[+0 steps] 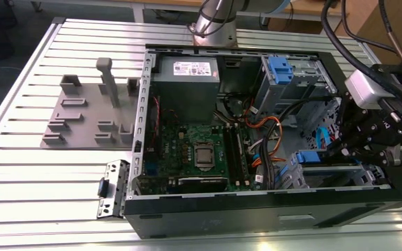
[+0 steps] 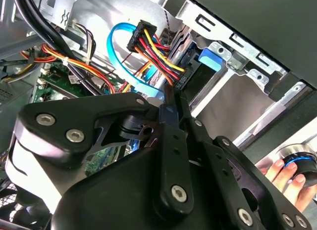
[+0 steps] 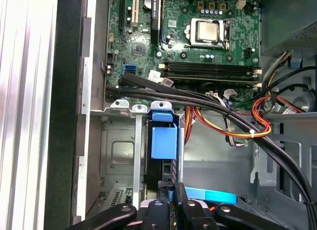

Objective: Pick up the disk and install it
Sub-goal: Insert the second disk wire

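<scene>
The disk [image 3: 163, 141] stands on edge in the metal drive bay [image 3: 116, 156] at the front corner of the open computer case [image 1: 257, 209]. Its blue carrier frame faces the motherboard, and the dark drive body runs back to my fingers. In the exterior view its blue edge [image 1: 309, 157] shows in the bay at the lower right. My gripper [image 3: 173, 188] sits at the disk's rear end with the fingers pinched close on its thin edge. In the second wrist view the gripper [image 2: 172, 102] shows a strip of blue between the fingertips. In the exterior view the gripper [image 1: 347, 151] reaches into the case from the exterior view's right.
Black, orange and red cables [image 3: 223, 111] cross just past the bay, over the motherboard [image 1: 201, 151]. A grey power supply [image 1: 187, 83] and an upper drive cage with a blue tab [image 1: 279, 68] fill the far side. A grey fixture [image 1: 82, 115] lies outside. A person's hand [image 2: 280, 173] holds a round knob.
</scene>
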`<control>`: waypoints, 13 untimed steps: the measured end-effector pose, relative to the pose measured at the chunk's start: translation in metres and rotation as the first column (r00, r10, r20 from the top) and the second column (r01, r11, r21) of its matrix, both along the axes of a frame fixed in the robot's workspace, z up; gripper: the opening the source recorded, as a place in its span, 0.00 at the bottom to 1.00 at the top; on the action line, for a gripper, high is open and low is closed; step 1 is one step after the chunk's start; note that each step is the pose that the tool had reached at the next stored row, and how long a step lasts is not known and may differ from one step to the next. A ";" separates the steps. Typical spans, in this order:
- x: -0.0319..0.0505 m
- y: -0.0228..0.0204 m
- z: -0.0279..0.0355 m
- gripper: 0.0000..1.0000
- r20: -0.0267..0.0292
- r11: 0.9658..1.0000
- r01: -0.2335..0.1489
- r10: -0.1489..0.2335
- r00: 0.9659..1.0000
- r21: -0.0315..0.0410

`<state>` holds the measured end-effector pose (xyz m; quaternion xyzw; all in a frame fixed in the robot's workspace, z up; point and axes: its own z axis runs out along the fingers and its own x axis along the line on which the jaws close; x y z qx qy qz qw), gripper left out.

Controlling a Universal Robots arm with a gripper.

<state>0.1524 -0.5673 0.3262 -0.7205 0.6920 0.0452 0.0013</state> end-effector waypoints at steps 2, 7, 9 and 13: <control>0.0000 -0.0002 0.0003 0.16 0.000 1.000 0.000 0.000 1.000 -0.001; 0.0001 0.0000 -0.0013 0.17 0.000 1.000 0.000 0.000 1.000 0.002; 0.0001 -0.0001 -0.0010 0.23 0.000 1.000 0.000 0.000 1.000 0.001; 0.0000 -0.0001 0.0104 0.23 0.000 1.000 0.000 0.000 1.000 0.001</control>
